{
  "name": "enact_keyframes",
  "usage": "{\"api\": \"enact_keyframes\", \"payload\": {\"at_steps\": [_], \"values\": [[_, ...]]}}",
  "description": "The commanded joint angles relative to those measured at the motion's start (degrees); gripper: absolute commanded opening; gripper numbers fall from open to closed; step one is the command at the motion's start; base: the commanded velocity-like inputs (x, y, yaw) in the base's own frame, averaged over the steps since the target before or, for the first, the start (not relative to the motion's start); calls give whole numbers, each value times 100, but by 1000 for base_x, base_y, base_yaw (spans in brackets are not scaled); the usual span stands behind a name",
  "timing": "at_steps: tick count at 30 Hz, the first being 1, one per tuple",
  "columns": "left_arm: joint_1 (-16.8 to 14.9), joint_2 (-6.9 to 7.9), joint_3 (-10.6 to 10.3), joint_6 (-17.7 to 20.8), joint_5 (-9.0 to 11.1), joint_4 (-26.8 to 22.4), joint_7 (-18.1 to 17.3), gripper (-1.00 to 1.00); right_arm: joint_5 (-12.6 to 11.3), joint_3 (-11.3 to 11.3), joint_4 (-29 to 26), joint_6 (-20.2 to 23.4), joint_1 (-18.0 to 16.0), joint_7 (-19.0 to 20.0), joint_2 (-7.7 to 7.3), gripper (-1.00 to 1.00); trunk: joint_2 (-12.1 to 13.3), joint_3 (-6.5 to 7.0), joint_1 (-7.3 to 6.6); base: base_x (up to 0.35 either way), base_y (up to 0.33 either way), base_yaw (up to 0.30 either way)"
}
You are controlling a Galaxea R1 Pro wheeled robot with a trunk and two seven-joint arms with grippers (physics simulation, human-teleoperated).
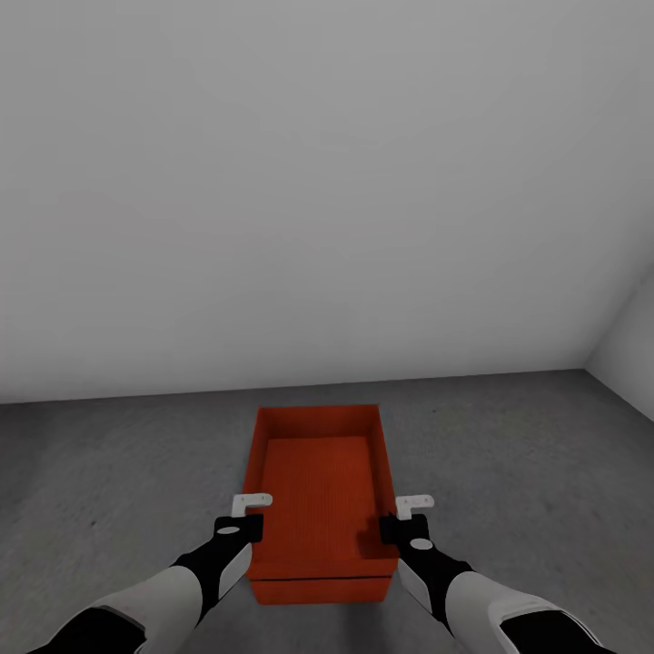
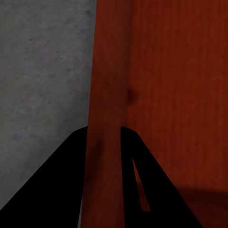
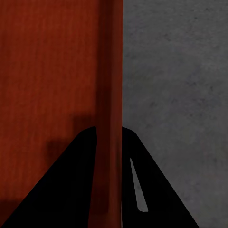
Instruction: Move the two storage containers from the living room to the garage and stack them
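Observation:
An orange-red storage container (image 1: 318, 481), lidless and empty, lies lengthwise in front of me over the dark grey concrete floor (image 1: 118, 472) of the garage. My left gripper (image 1: 247, 518) is shut on its left long wall, and my right gripper (image 1: 407, 520) is shut on its right long wall. In the left wrist view the black fingers (image 2: 57, 190) straddle the thin orange wall (image 2: 107, 95). The right wrist view has the same grip, fingers (image 3: 156, 190) on both sides of the wall (image 3: 111, 85). Whether the container rests on the floor or hangs just above it, I cannot tell.
A plain pale grey wall (image 1: 318, 200) rises just beyond the container. A second wall (image 1: 631, 354) meets it in a corner at the right. Bare concrete floor spreads to the left and right of the container.

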Motion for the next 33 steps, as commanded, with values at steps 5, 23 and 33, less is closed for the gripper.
{"api": "enact_keyframes", "payload": {"at_steps": [5, 23, 33], "values": [[-6, -2, 124, -106, -83, -193, 63, -100, -39, 58, 24, -1, 0, -26, 7, -100, -2, -5, -1, 0, 0, 0], [-6, -2, 126, -106, -83, -194, 63, -100, -39, 62, 24, -1, 0, -26, 9, -100, -2, -5, -1, 0, 0, 0], [-6, -2, 124, -100, -84, -217, 57, -100, -37, 59, 24, 7, 0, -26, 14, -100, -2, -5, -1, 0, 0, 0]]}}
